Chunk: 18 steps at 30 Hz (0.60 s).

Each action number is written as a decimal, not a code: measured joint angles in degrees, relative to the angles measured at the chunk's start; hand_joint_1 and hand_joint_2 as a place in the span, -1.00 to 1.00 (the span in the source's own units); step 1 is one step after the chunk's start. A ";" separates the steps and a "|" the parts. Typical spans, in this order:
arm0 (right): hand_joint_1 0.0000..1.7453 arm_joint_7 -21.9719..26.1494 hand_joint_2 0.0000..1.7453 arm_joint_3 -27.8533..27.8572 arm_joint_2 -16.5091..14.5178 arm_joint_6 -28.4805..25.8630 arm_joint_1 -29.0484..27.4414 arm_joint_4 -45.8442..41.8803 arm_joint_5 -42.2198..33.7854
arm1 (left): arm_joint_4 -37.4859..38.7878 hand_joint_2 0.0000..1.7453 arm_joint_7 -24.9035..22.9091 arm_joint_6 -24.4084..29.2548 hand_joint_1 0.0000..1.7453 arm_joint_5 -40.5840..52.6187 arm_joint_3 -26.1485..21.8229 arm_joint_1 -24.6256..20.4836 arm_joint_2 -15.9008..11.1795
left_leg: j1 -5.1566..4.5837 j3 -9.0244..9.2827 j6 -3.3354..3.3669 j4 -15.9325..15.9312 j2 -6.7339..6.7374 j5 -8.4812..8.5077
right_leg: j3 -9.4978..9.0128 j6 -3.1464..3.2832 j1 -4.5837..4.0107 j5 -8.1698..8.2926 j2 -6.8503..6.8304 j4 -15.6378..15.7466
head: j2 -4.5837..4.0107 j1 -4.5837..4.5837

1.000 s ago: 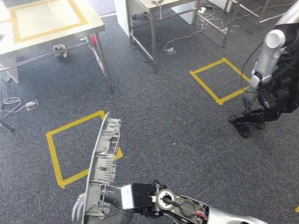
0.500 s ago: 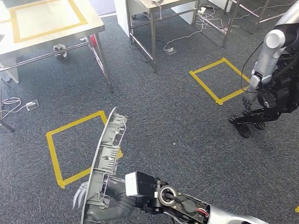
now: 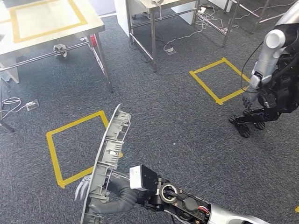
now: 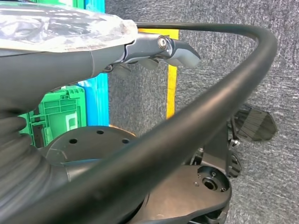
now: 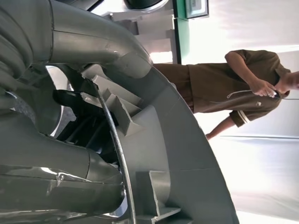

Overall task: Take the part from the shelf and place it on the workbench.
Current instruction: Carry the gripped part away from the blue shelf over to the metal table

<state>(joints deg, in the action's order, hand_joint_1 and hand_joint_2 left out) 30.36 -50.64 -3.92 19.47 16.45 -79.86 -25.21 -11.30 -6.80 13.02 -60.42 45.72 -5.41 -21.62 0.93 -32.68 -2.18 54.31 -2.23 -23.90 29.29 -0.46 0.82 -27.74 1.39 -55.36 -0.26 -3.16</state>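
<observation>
While the right hand (image 3: 105,198) grips the part (image 3: 107,156) low over the carpet, the part has tilted further than a second ago. Left hand (image 4: 162,49) hangs free, fingers loose. Workbench (image 3: 93,18) well apart: carry unfinished.

I can't make out any readable text, labels or numbers on anything in my feeds right now, honestly.

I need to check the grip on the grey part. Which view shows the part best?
The head view: the whole curved grey part stands upright in the right hand over the carpet. The right wrist view shows its ribbed inner side close up, cropped. The left wrist view does not help.
</observation>
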 joint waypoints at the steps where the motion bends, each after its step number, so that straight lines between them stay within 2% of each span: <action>1: 1.00 0.03 1.00 0.00 0.01 0.01 0.02 -0.02 0.15 | 0.00 1.00 0.00 0.01 -1.00 -0.03 0.00 0.00 -0.03 | 0.00 0.00 0.00 0.00 0.00 0.00 | 0.00 0.00 0.00 0.00 0.00 0.00 | 0.00 0.00; 11: 1.00 0.51 1.00 -0.47 -0.01 0.41 1.30 0.56 1.38 | 0.00 1.00 -1.46 0.18 -1.00 -0.96 0.00 -0.02 -0.16 | -0.23 -0.09 0.46 0.43 0.00 -0.28 | -0.08 -0.39 0.26 -0.04 0.00 0.03 | 0.00 0.13; 15: 1.00 0.55 1.00 -0.62 -0.01 0.48 1.34 0.79 1.45 | -0.01 1.00 -1.57 0.20 -1.00 -0.98 0.00 -0.03 -0.27 | -0.46 -0.28 1.01 0.88 0.00 -0.60 | -0.15 -0.85 0.45 -0.16 0.00 0.04 | 0.00 0.13; 18: 1.00 0.62 1.00 -0.67 -0.06 0.91 1.48 0.91 1.37 | -0.02 1.00 -1.73 0.68 -1.00 -1.43 0.00 -0.05 -0.42 | -0.37 0.06 1.68 0.34 0.11 -0.52 | -0.34 -1.50 0.50 -0.35 -0.06 0.23 | 0.00 0.15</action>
<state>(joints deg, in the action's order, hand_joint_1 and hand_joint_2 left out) 30.98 -51.31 -3.98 20.39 17.93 -78.95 -23.84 -11.32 -8.53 13.70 -61.85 45.72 -5.46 -22.04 0.56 -32.62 -0.50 54.65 -2.12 -24.42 28.95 -1.96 1.32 -28.08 1.33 -55.13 -0.26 -3.01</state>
